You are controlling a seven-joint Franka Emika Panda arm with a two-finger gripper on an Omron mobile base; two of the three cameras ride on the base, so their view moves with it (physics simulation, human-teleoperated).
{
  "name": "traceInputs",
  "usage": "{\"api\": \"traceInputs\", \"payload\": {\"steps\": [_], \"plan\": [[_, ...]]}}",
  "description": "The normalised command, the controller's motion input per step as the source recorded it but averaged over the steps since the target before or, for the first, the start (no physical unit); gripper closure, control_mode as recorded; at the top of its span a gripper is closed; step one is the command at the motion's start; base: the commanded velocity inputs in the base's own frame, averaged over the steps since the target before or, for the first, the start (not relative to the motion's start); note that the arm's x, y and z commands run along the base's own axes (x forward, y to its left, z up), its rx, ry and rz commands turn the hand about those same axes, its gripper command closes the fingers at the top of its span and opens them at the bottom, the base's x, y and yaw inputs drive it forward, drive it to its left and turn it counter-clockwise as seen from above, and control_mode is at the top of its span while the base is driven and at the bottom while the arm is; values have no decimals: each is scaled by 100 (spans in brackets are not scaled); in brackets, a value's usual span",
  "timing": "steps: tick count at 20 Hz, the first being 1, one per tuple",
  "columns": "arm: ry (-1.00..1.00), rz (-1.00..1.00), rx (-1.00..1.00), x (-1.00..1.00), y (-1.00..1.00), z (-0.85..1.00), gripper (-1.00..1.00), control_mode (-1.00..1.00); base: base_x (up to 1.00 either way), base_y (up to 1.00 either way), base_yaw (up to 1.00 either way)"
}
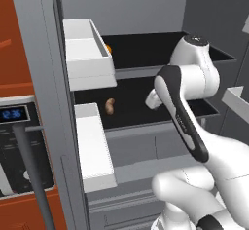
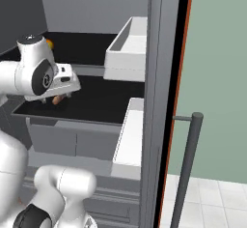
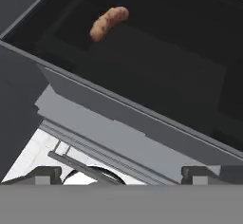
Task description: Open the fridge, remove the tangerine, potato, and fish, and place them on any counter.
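The fridge (image 1: 126, 9) stands open, with my arm reaching in at its lower black shelf (image 3: 156, 76). A brown oblong potato (image 1: 110, 106) lies on that shelf toward the left; in the hand view the potato (image 3: 109, 23) sits well ahead of my gripper (image 3: 122, 174). The gripper is open with nothing between its fingertips (image 3: 47, 173), and it hovers over the shelf's front edge. In the right base view my white hand (image 2: 65, 82) half hides the potato (image 2: 58, 99). The tangerine (image 2: 49, 43) rests on the upper shelf, peeking from behind a door bin (image 1: 109, 48). Fish and counter are out of view.
White door bins (image 1: 87, 53) (image 1: 95, 146) hang on the left door, and more bins (image 2: 128, 43) on the right door. A dark bar handle (image 2: 188, 164) stands off the right door. A panel (image 1: 19, 141) with a blue display sits on the fridge's left door. Grey drawers (image 2: 72, 142) lie below the shelf.
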Motion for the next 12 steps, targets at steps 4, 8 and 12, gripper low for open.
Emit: {"api": "traceInputs", "payload": {"steps": [4,8,12], "plan": [[-55,21,0,2,28,91,-100,-100,0,0,0],[-34,10,6,52,5,55,-100,-100,0,0,0],[-14,2,14,67,12,34,-100,-100,0,0,0]]}}
